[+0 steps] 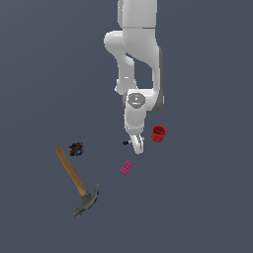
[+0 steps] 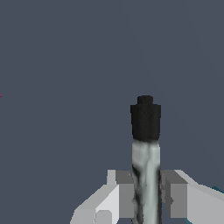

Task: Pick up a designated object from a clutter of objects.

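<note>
Starting at the exterior view's left, the small dark multicoloured item [image 1: 76,148] lies on the grey worktop [image 1: 39,74] just beside the end of the hammer's wooden handle. The claw hammer [image 1: 76,181] runs slantwise from there down to its grey head. It lies flat and well apart from the arm, as a thing scattered and not wanted for this job.

Further right is the pink brick [image 1: 126,167], lying alone on the worktop, near the arm's reach but not touched.

Then comes the hand [image 1: 136,145], pointing straight down from the white arm [image 1: 136,54]. In the wrist view the marker pen [image 2: 145,153] stands between the two fingers [image 2: 124,194], its white barrel running between the pads and its black cap sticking out beyond them. The fingers look drawn in narrow against the barrel on both sides, so I judge the hand is gripping the pen. In the exterior view only a dark tip shows beside the fingers. Whether the pen is off the worktop I cannot tell. A sliver of teal [image 2: 216,190] peeps past one finger, probably the teal brick, close by.

Furthest right, the red cup [image 1: 158,133] stands upright just beside the hand; nothing shows inside it.
</note>
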Action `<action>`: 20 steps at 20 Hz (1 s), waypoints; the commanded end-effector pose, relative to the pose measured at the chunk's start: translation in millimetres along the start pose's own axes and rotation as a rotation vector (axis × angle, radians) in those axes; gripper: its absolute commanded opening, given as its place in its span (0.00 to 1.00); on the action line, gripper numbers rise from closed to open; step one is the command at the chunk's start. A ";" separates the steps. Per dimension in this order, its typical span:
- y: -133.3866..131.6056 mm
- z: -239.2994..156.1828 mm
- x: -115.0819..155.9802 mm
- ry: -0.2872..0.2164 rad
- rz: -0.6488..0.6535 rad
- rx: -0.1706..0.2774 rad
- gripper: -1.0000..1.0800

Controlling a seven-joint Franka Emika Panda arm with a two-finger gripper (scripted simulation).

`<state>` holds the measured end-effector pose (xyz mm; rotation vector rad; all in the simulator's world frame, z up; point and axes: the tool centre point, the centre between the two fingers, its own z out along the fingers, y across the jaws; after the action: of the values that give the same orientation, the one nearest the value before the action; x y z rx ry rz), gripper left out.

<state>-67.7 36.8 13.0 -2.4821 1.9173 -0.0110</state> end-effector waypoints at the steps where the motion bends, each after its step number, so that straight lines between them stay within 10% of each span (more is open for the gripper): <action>1: 0.8 0.9 -1.6 -0.001 -0.003 -0.003 0.00; 20: 1.1 -85.1 -34.6 -0.001 -0.002 -0.004 0.00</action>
<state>-77.0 65.7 85.7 -2.4860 1.9157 -0.0045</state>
